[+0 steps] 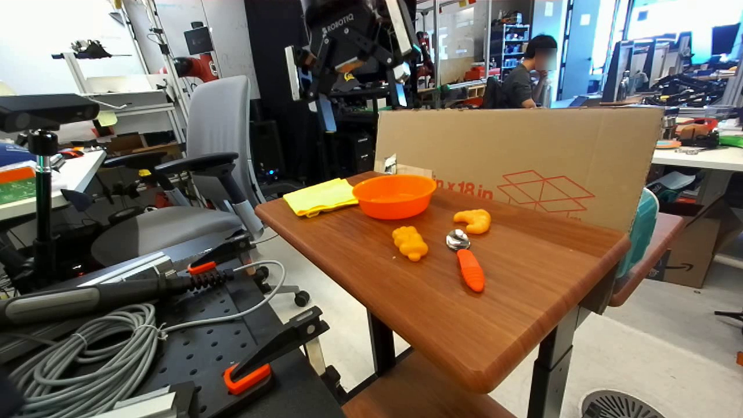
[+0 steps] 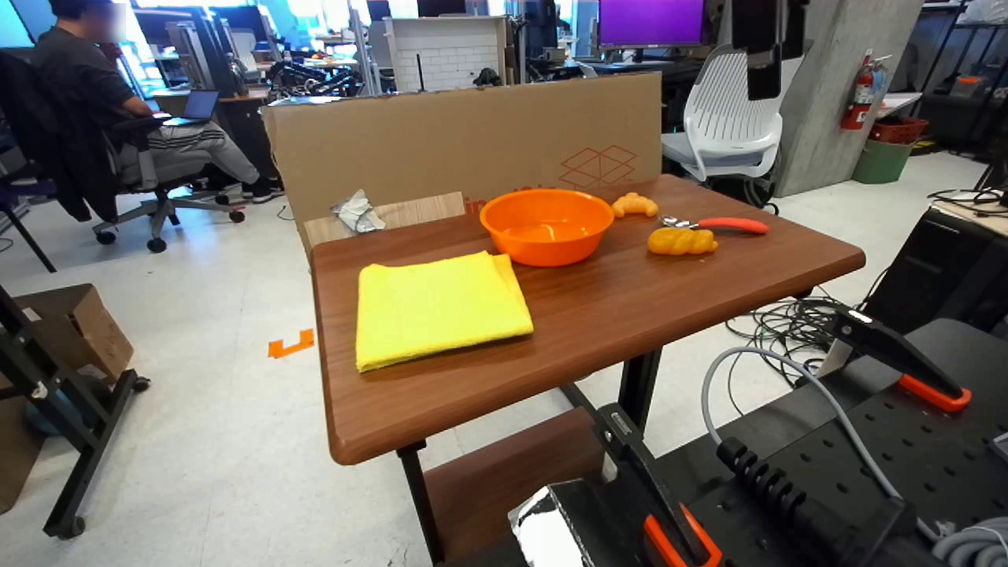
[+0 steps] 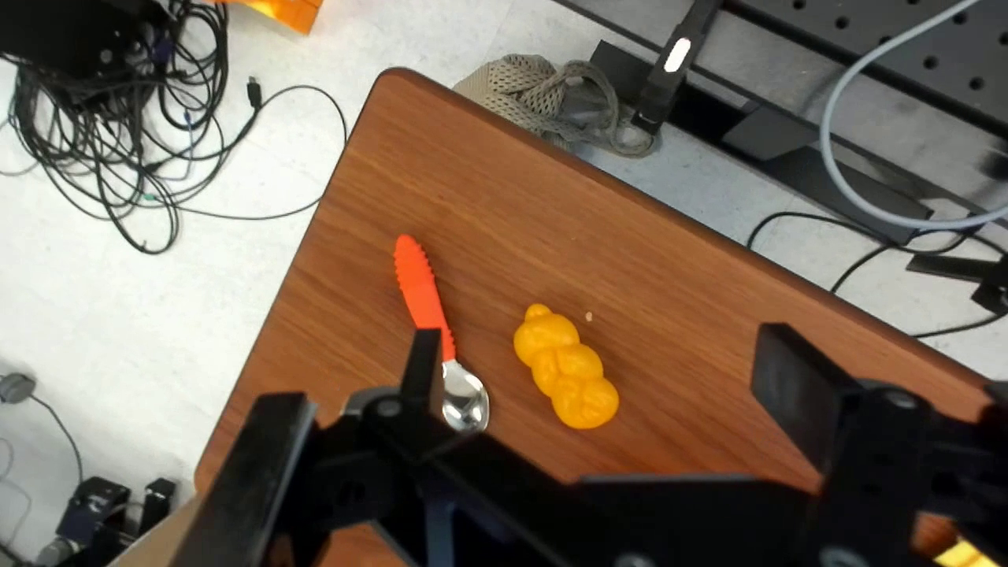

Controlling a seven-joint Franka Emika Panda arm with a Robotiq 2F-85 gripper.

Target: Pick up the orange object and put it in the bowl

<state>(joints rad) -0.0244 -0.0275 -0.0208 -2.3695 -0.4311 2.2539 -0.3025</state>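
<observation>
Tool [image 3: 605, 370]: spread, empty | Twisted orange lump [image 3: 567, 368], presumed target: mid wrist view, on bench [image 3: 630, 276] | Bowl [image 1: 395, 206]: near centre in both exterior views; curved lump [image 1: 479, 223], right of it, also fits | Advised approach: slight turn, pinch across width, spoon [image 3: 428, 311] cleared

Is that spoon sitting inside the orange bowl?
No, the spoon lies on the wooden table, apart from the bowl.
</observation>
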